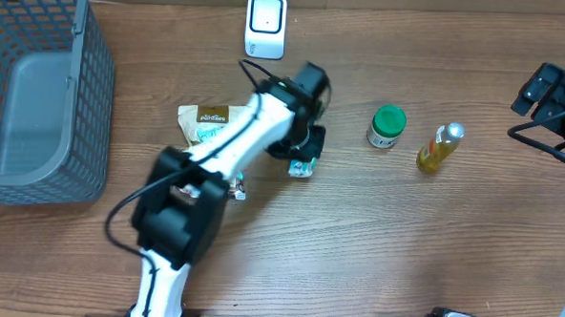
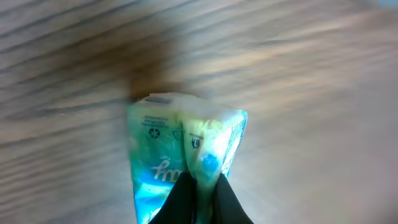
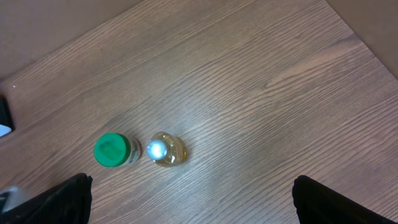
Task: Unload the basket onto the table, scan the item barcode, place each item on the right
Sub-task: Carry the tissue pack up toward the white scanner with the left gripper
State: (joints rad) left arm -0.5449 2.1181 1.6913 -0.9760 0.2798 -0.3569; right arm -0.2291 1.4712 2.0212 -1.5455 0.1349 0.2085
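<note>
You get small round symbols near the top of the teal packet, white script lettering below them too blurred to read, white wording on the brown pouch too small to read

- Your left arm, centre of the overhead frame: white link shells joined by blocky black joint housings.
- A thin black cable loops off its lower left side, and another arcs at its upper end.
- Left gripper, bottom of its wrist frame: two slim matte-black wedges.
- Your right arm, upper right overhead: black, with black cabling.
- Right gripper: dark fingers in the bottom corners.
</note>
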